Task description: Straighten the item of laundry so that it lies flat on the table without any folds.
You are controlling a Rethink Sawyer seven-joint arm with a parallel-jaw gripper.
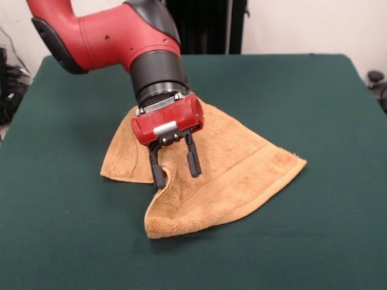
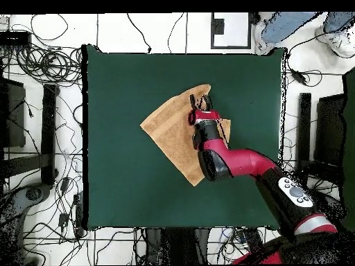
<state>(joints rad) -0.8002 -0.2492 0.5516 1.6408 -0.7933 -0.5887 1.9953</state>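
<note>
The tan-orange item of laundry [image 1: 236,166] [image 2: 170,131] lies near the middle of the green table [image 1: 302,90] [image 2: 118,90]. It is folded over itself into a rough triangle, with a thick doubled edge at the front and a woven band running along it. My gripper [image 1: 175,166] [image 2: 201,104] points forward and a little down over its right part, open. The two black fingers [image 1: 157,169] stand apart. The right one reaches down to a notch in the towel's edge, and the left one stands over the cloth. I cannot tell whether the tips touch the cloth.
Green table surface surrounds the towel on all sides. Cables and equipment lie on the floor around the table [image 2: 41,104]. A person's legs and shoes [image 2: 305,24] show beyond one table corner in the overhead view.
</note>
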